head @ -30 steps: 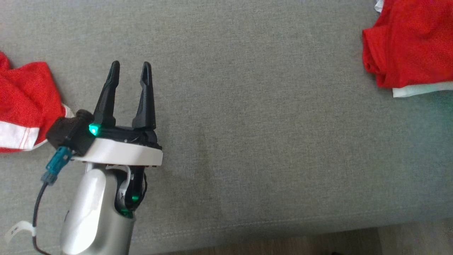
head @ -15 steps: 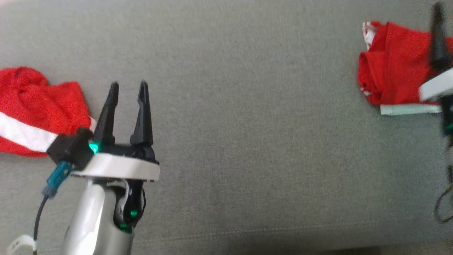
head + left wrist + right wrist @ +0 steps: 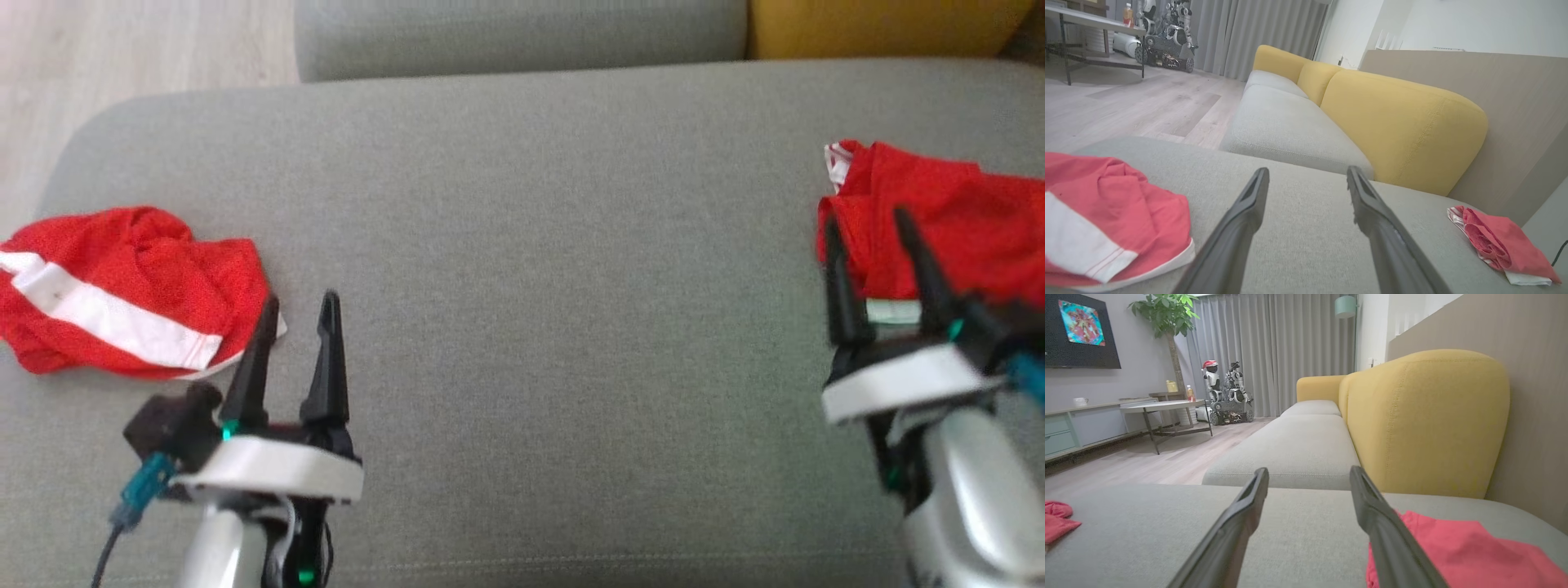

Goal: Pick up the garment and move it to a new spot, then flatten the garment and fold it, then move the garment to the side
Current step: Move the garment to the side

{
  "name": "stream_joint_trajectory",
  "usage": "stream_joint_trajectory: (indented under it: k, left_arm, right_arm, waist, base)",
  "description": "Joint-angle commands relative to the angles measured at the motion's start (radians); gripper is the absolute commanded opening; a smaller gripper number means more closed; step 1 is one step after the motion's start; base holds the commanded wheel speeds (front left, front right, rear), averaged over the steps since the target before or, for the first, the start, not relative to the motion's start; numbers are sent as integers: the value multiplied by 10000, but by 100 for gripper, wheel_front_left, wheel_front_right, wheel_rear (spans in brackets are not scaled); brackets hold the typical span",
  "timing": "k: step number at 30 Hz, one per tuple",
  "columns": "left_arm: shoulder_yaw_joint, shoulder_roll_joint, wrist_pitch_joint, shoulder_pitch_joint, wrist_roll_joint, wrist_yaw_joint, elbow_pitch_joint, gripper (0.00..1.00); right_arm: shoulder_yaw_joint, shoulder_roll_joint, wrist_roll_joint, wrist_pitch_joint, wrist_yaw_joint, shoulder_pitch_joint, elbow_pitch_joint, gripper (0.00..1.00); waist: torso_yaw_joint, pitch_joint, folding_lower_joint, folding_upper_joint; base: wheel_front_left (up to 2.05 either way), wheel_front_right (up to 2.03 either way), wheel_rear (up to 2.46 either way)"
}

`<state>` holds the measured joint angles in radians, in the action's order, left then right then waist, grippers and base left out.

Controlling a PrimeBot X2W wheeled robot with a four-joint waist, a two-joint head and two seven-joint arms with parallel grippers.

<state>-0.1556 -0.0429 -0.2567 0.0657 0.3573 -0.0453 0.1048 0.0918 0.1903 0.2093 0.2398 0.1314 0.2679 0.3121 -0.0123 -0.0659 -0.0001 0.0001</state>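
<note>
1. The camera has tilted up; the far edge of the sofa seat (image 3: 531,269) now shows.
2. The right pincer (image 3: 865,217) has come in, spread and empty, at the near edge of the folded red garment (image 3: 947,204), on the right.
3. The left pincer (image 3: 300,299) stays spread.

The light is soft, even and quite bright in all views, with no hard shadows and no glare on the grey woven fabric sofa seat (image 3: 571,286). The head view is a little blurred overall. The blur is strongest at 3 to 4 o'clock, where the right gripper (image 3: 864,219) and the folded red garment (image 3: 996,220) behind it look smeared. The wrist views are sharper, but straight lines bend toward the edges, and the long dark fingers (image 3: 1241,228) lose focus at 6 o'clock.
</note>
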Motion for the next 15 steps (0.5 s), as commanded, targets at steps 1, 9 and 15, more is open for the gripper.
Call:
stream_joint_trajectory:
  k: [1, 9, 15]
  left_arm:
    - [267, -74, -51, 113, 135, -49, -229, 100]
    - [66, -74, -51, -448, 262, -67, -195, 100]
    - [29, -74, -51, -518, 492, 41, -267, 100]
  right_arm:
    - [64, -188, -285, 141, -7, -122, -490, 100]
    - [-336, -1038, -1059, 213, -7, -1354, -1137, 100]
    - [-523, -1297, -1264, 217, -7, -1758, -1614, 100]
  waist:
    - [-45, 193, 1, -1]
    - [-8, 440, 1, -1]
    - [1, 272, 1, -1]
  base:
    - [0, 0, 0]
    - [0, 0, 0]
    - [0, 0, 0]
